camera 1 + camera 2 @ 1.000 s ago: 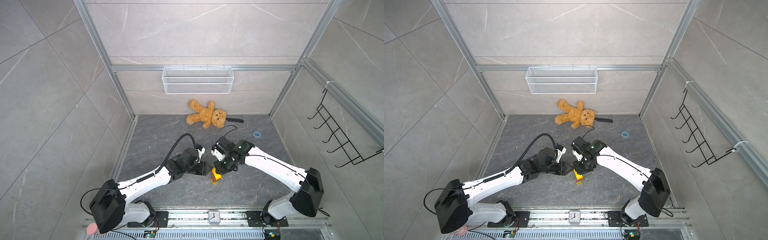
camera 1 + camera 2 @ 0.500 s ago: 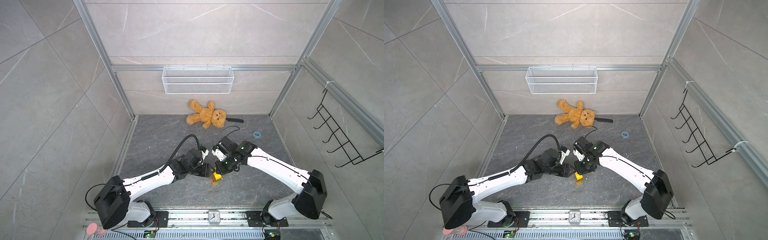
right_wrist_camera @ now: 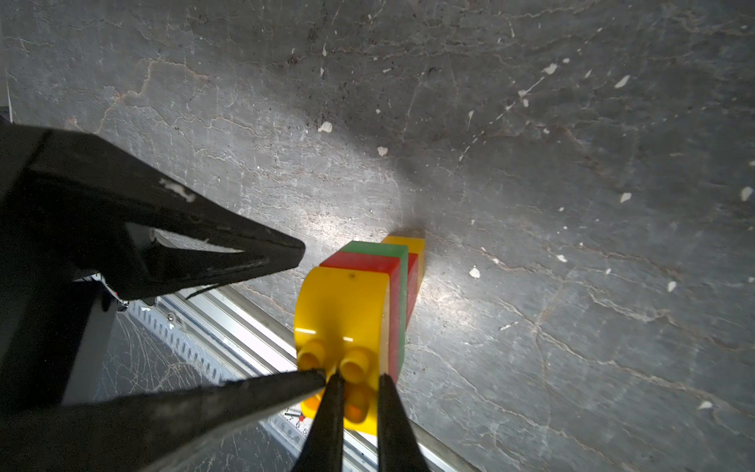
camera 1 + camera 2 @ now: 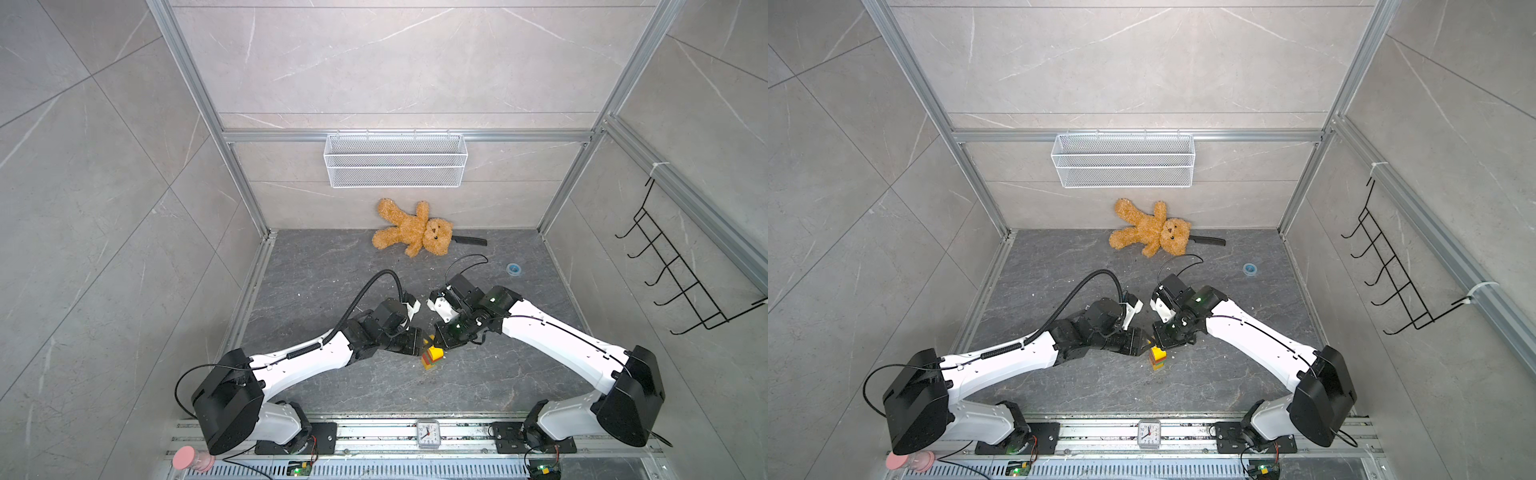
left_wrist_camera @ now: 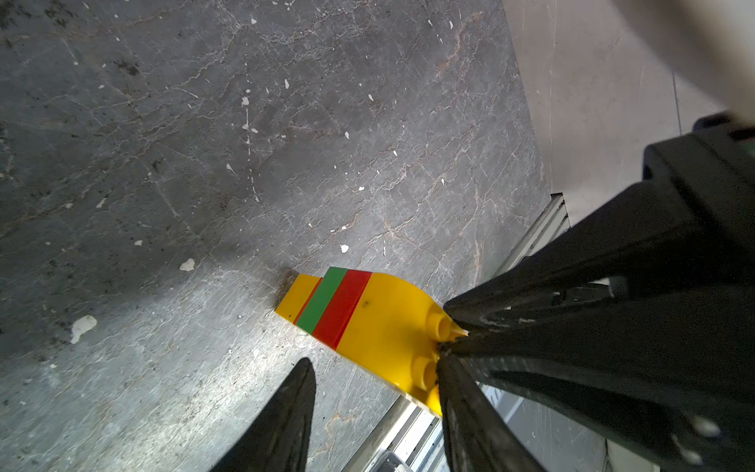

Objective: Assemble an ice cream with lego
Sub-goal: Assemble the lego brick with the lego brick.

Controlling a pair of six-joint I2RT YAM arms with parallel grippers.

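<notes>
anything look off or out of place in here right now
Nothing is wrong with the ice cream: it stands upright on the floor, its layers aligned. The odd item is the teddy bear sprawled at the back, with a black handle sticking out from behind its head. Neither belongs to this build.

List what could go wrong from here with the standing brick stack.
1. The right tool seems to pinch only one stud of the yellow cap; lifting could slip off it or pull the cap loose.
2. The ice cream stands on a narrow yellow base; a sideways nudge from the open left tool, one finger at the cap's studs, may topple it.
</notes>
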